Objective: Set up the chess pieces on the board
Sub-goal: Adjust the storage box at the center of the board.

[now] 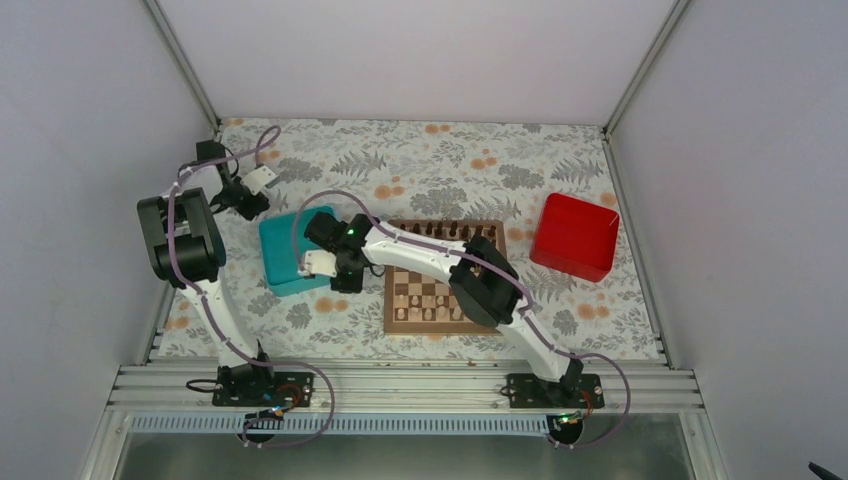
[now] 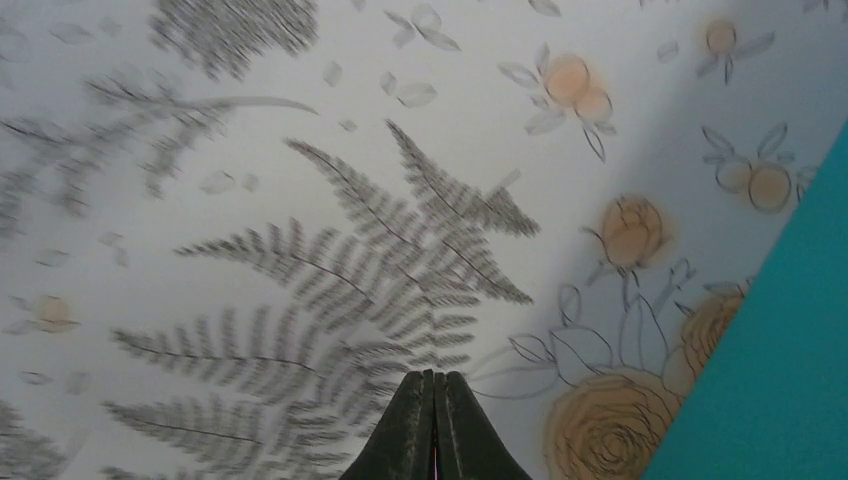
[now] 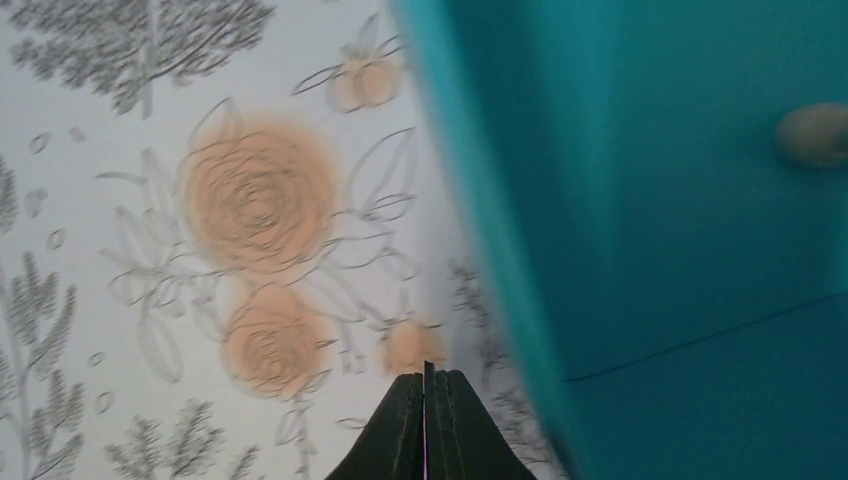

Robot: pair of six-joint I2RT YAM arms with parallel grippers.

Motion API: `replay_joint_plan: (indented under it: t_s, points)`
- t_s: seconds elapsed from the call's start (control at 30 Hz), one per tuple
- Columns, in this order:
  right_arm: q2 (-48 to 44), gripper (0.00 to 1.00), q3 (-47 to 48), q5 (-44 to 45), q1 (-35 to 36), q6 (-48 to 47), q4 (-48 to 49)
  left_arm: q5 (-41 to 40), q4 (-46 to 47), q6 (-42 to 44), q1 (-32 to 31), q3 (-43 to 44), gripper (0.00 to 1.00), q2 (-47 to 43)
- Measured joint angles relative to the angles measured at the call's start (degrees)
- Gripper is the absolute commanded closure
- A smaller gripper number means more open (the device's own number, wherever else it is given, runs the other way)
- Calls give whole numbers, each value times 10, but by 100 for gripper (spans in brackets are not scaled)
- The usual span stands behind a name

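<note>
The board lies mid-table, with pale chess pieces in its near rows and dark pieces along its far row. My right arm reaches left across the board. Its gripper is shut and empty, over the tablecloth just outside the teal tray's near edge. One pale piece lies inside that tray. My left gripper is shut and empty too, above the cloth just beyond the tray's far left corner.
The teal tray sits left of the board. A red box stands at the right. White walls and metal rails enclose the flowered tablecloth.
</note>
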Motion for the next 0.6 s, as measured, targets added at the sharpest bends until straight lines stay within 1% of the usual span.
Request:
replay_joint_plan:
  t_s: [0.23, 0.37, 0.6]
  points:
    - [15, 96, 52, 19, -22, 12, 9, -17, 7, 18, -3, -62, 98, -13]
    - [33, 96, 98, 26, -30, 16, 3, -31, 12, 29, -6, -103, 98, -44]
    - [45, 96, 121, 40, -40, 17, -17, -48, 22, 41, -5, -185, 98, -127]
